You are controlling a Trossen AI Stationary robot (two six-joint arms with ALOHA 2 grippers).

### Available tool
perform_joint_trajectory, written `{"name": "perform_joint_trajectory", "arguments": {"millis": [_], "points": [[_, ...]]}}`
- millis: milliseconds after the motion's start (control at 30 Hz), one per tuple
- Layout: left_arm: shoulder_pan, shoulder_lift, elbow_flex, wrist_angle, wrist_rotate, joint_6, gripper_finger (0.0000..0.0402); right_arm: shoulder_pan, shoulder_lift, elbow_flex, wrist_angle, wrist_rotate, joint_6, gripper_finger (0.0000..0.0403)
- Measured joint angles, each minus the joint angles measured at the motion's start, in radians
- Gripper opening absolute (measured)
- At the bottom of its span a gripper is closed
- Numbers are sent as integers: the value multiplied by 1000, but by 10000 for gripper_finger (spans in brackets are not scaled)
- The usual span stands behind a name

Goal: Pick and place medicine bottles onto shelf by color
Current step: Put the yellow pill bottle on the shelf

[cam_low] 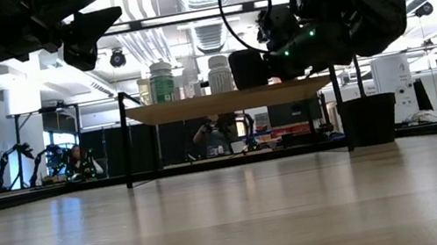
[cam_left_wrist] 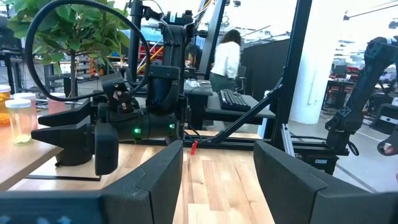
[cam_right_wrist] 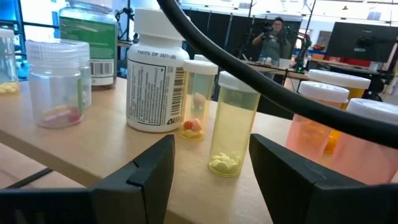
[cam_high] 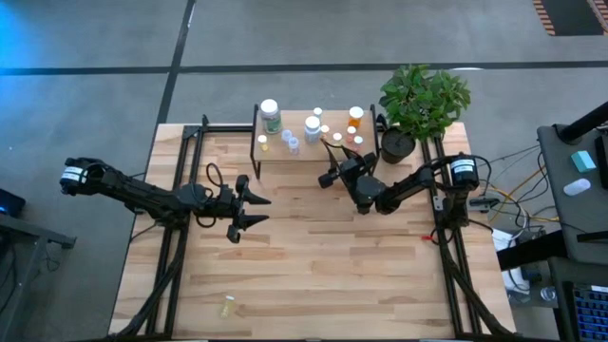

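1. Wooden surface [cam_high: 313, 256] carries the shelf [cam_high: 313, 157] at its 12 o'clock edge, with a potted plant [cam_high: 418, 104] at about 1 o'clock.
2. Medicine bottles [cam_high: 309, 128] stand upright on the shelf board: a green-labelled one [cam_high: 271, 116] toward 11 o'clock, white-capped clear ones in the middle, orange ones [cam_high: 355, 118] toward 1 o'clock.
3. Right tool [cam_high: 330, 178] sits just at the shelf's front edge, 6 o'clock of the orange group. Its fingers [cam_right_wrist: 143, 171] stand apart with nothing between them; a yellow vial [cam_right_wrist: 233, 124] and a white labelled bottle [cam_right_wrist: 155, 68] stand just ahead.
4. Left tool [cam_high: 255, 211] hovers above the surface near 9 o'clock, well apart from the shelf, fingers [cam_left_wrist: 155, 180] apart and empty.
5. One small yellowish bottle [cam_high: 228, 305] lies alone on the surface near 7 o'clock.
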Motion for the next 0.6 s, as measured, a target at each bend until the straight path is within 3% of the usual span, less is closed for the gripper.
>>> {"name": "perform_joint_trajectory", "arguments": {"millis": [167, 467, 600], "points": [[0, 0, 0, 0, 0, 0, 183, 11, 0, 0, 0, 0, -15, 173], [0, 0, 0, 0, 0, 0, 183, 12, -1, 1, -40, 0, -20, 40], [0, 0, 0, 0, 0, 0, 183, 10, -1, 8, -61, 0, -16, 12]]}}
